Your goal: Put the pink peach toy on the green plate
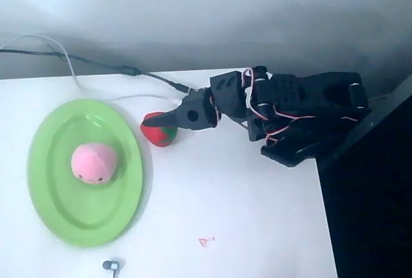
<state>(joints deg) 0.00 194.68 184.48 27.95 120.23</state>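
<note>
Black 3D-printed arm with red and white wiring, folded low over the right part of the white table [244, 226]; nearest the overhead lens. Its two-finger gripper [168, 117] points left in the overhead view, the dark fingers with no gap visible from above; whether anything is pinched there cannot be told.

Red strawberry-like toy with green leaf [158, 132]: directly under and just below the fingertips, touching or nearly touching them; which of the two is unclear.

Round, soft pale-pink peach toy [94, 163]: well to the left of the fingertips and somewhat below them, apart from the gripper. It rests inside the large lime-green oval plastic plate [55, 207], near the plate's centre, tiny dark marks facing down-picture.

Plate's long axis runs roughly top to bottom; its right rim lies near the red toy, just left of the fingertips.

Judgement: placement appears complete; the peach needs no further carrying leftward, so withdrawal clear of the red toy seems the remaining concern.
</note>
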